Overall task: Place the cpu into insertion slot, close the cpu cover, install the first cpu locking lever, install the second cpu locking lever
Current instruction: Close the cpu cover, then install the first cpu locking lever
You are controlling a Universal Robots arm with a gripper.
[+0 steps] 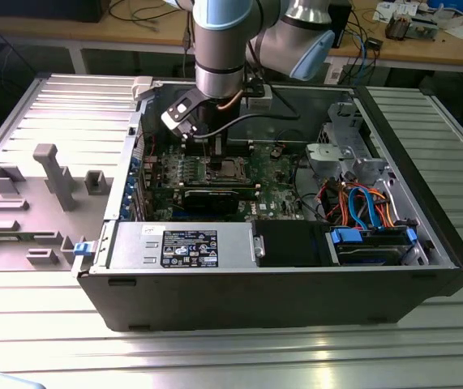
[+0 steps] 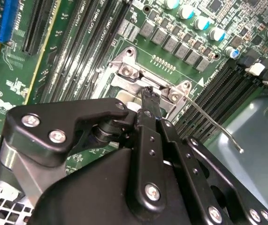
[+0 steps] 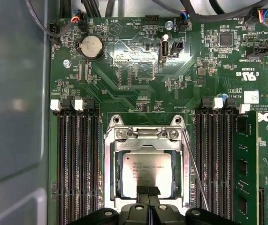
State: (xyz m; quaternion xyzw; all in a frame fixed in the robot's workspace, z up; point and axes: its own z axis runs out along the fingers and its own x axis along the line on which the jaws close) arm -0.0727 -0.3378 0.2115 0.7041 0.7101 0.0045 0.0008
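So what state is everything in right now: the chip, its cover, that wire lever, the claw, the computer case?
cpu: in place, lying flat, metal top up.
cpu cover: lowered flat around the chip.
locking lever: looks unhooked, angling away from the cover.
claw: shut, tip at the cover's edge.
computer case: open, insides exposed.

Soft overhead light is falling evenly.
Glare is streaking the ribbed table at its near edge in the exterior view, the case is shading its own inside, and the cpu is catching pale light in the first wrist view.
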